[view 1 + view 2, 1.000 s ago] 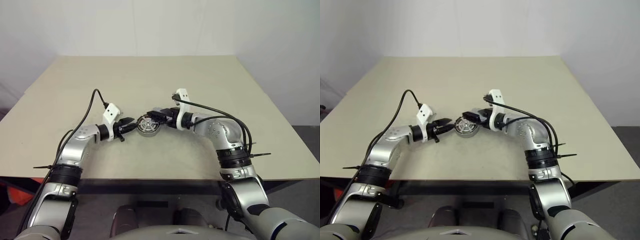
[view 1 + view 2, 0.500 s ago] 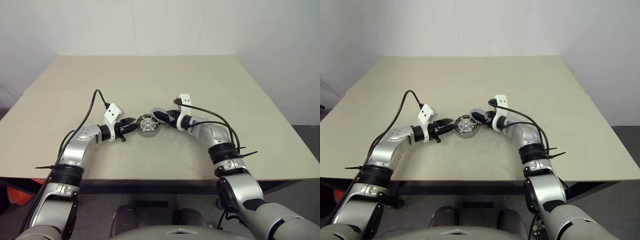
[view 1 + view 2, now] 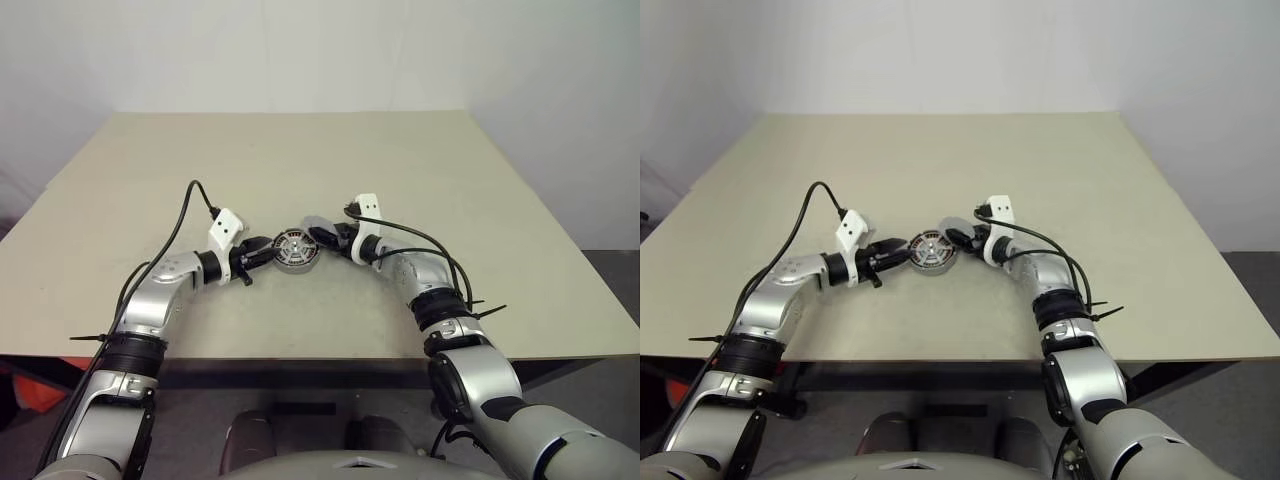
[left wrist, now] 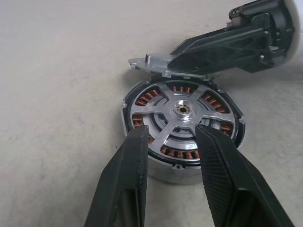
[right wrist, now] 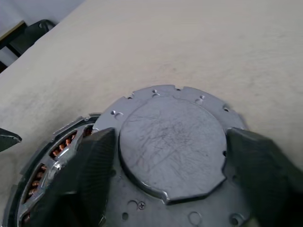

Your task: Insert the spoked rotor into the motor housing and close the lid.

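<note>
The motor housing (image 3: 295, 250) stands on the table between both grippers, copper windings showing in the left wrist view. The spoked rotor (image 4: 182, 109) sits inside the motor housing (image 4: 173, 170). My left gripper (image 3: 262, 250) is open, its fingertips (image 4: 139, 137) against the housing's near rim. The lid (image 5: 173, 146), a flat grey notched disc, hangs tilted over the housing's far rim. My right gripper (image 3: 315, 235) is closing on the lid (image 4: 165, 64), one finger (image 5: 90, 165) at each side edge.
The beige table (image 3: 400, 160) stretches wide to the back and both sides. Its front edge runs just under my forearms. Black cables loop off both wrists above the tabletop.
My right gripper has sunk and moved in toward the housing, coming down to the lid at the far rim, and its elbow has dropped. The left gripper and the housing have stayed put.
</note>
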Controlling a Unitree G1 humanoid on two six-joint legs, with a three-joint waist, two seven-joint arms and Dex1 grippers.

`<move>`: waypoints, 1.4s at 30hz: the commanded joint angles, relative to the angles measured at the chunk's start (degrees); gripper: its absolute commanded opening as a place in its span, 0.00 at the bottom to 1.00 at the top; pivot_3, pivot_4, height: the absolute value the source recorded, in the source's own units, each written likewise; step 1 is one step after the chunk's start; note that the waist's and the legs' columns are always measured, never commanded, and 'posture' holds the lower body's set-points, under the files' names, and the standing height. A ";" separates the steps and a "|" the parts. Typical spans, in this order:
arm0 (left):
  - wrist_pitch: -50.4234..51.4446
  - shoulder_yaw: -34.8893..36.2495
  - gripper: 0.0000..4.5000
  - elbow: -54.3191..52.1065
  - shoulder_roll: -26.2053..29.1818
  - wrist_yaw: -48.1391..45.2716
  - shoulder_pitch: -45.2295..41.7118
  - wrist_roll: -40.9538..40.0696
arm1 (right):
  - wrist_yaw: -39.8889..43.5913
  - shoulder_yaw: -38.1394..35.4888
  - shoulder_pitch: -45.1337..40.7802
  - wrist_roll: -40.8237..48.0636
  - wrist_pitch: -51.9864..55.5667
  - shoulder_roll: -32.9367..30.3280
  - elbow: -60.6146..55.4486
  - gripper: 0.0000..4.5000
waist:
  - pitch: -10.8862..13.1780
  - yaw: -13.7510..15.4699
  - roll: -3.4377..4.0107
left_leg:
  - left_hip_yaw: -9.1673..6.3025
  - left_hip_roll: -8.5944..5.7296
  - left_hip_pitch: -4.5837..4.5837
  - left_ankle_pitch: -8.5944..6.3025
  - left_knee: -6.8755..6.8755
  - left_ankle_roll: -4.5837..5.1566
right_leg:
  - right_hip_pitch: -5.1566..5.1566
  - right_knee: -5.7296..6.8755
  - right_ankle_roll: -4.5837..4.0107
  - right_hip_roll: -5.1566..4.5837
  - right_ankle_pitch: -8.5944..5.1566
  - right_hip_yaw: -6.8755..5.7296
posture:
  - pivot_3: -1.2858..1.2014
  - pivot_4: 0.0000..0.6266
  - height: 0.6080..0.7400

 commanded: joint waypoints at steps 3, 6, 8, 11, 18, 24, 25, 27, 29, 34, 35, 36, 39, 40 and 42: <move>0.05 1.36 0.37 -1.89 0.74 0.19 -0.51 -0.77 | 0.79 0.37 -1.15 -1.29 -0.64 -0.03 -1.26 0.65 | 0.00 0.01 0.00 | 0.00 0.00 0.00 0.00 0.00 0.00 | 0.00 0.01 0.00 0.00 0.00 0.00 | 0.52 0.00 1.00; 0.47 2.08 0.37 -1.22 0.79 0.45 -0.82 -1.10 | 1.59 -0.05 -0.81 -0.65 -0.49 -0.27 -4.98 0.65 | 0.00 0.03 0.00 | 0.00 0.00 0.01 0.00 0.00 0.00 | -0.01 0.00 0.00 0.00 0.00 0.00 | 0.52 0.00 1.00; 0.93 2.66 0.37 -1.00 0.78 0.70 -0.98 -1.52 | 2.10 0.38 -0.09 -0.85 -0.28 -0.52 -7.67 0.65 | 0.00 0.06 0.00 | 0.00 0.00 0.00 0.00 0.00 0.00 | -0.05 -0.01 0.00 0.00 0.00 0.00 | 0.52 0.00 1.00; 1.29 3.52 0.37 -0.68 1.01 1.05 -1.10 -1.88 | 3.40 2.11 1.99 -1.77 -0.28 -1.21 -12.65 0.65 | 0.01 0.08 0.00 | -0.01 -0.01 -0.01 -0.03 0.01 0.05 | -0.10 -0.03 -0.01 0.00 0.00 -0.01 | 0.52 0.00 1.00; 1.52 4.65 0.37 -0.03 1.72 1.37 -1.23 -2.27 | 7.34 7.24 6.82 -4.07 -1.25 -3.50 -21.77 0.65 | 0.01 0.15 -0.01 | -0.01 -0.01 -0.03 -0.10 0.01 0.17 | -0.09 -0.16 0.00 0.00 0.00 -0.01 | 0.52 0.00 1.00; 1.55 4.73 0.37 -0.22 1.70 1.64 -1.10 -2.30 | 10.73 11.21 9.02 -6.26 -4.16 -5.15 -23.44 0.65 | 0.01 0.14 -0.01 | -0.01 -0.01 -0.02 -0.09 0.01 0.17 | -0.07 -0.16 0.00 0.00 0.00 -0.01 | 0.52 0.00 1.00; 1.54 4.71 0.37 -0.31 1.68 1.70 -1.00 -2.30 | 11.33 11.75 9.39 -6.55 -4.64 -5.37 -23.77 0.65 | 0.01 0.13 -0.01 | -0.01 -0.01 -0.02 -0.10 0.01 0.17 | -0.07 -0.16 0.00 0.00 0.00 -0.01 | 0.52 0.00 1.00; 1.48 4.66 0.37 -0.53 1.65 1.79 -0.73 -2.28 | 12.61 12.37 10.15 -6.55 -5.58 -5.61 -24.65 0.65 | 0.01 0.13 -0.01 | -0.01 -0.01 -0.02 -0.10 0.01 0.17 | -0.07 -0.16 0.00 0.00 0.00 -0.01 | 0.52 0.00 1.00; 1.50 4.63 0.37 -0.73 1.66 1.84 -0.51 -2.29 | 13.96 12.75 10.75 -6.11 -6.10 -5.95 -25.61 0.65 | 0.01 0.13 -0.01 | -0.01 0.00 -0.02 -0.10 0.01 0.18 | -0.07 -0.17 0.00 0.01 0.00 -0.01 | 0.52 0.00 1.00; 1.62 4.54 0.37 -1.15 1.76 1.88 -0.14 -2.35 | 16.58 12.45 11.77 -5.06 -7.03 -6.24 -27.42 0.65 | 0.01 0.13 -0.02 | -0.01 -0.01 -0.02 -0.11 0.02 0.20 | -0.07 -0.17 0.00 0.00 0.00 -0.01 | 0.52 0.00 1.00; 1.64 4.52 0.37 -1.19 1.78 1.87 -0.11 -2.36 | 16.69 12.38 11.76 -5.10 -6.97 -6.23 -27.60 0.65 | 0.01 0.13 -0.02 | -0.01 0.00 -0.02 -0.11 0.02 0.19 | -0.07 -0.17 0.00 0.00 0.00 -0.01 | 0.52 0.00 1.00; 1.65 4.51 0.37 -1.25 1.79 1.87 -0.06 -2.37 | 16.79 12.50 11.72 -5.37 -7.05 -6.33 -27.75 0.65 | 0.01 0.13 -0.02 | -0.01 0.00 -0.02 -0.11 0.02 0.19 | -0.07 -0.16 0.00 0.01 0.00 -0.01 | 0.52 0.00 1.00; 1.67 4.42 0.37 -1.33 1.73 1.87 0.01 -2.37 | 16.95 13.17 11.59 -6.36 -7.58 -6.61 -27.78 0.65 | 0.01 0.13 -0.02 | -0.01 0.00 -0.02 -0.11 0.02 0.19 | -0.07 -0.16 0.00 0.00 0.00 -0.01 | 0.52 0.00 1.00; 1.66 4.39 0.37 -1.35 1.72 1.86 0.03 -2.36 | 17.05 13.32 11.61 -6.47 -7.65 -6.62 -27.77 0.65 | 0.01 0.13 -0.02 | -0.01 -0.01 -0.02 -0.11 0.02 0.20 | -0.07 -0.16 0.00 0.00 0.00 -0.01 | 0.52 0.00 1.00; 1.66 4.33 0.37 -1.27 1.65 1.84 -0.05 -2.36 | 17.53 13.88 11.67 -6.78 -7.94 -6.71 -27.62 0.65 | 0.01 0.13 -0.02 | -0.01 -0.01 -0.02 -0.11 0.02 0.20 | -0.07 -0.17 0.00 0.00 0.00 -0.01 | 0.52 0.00 1.00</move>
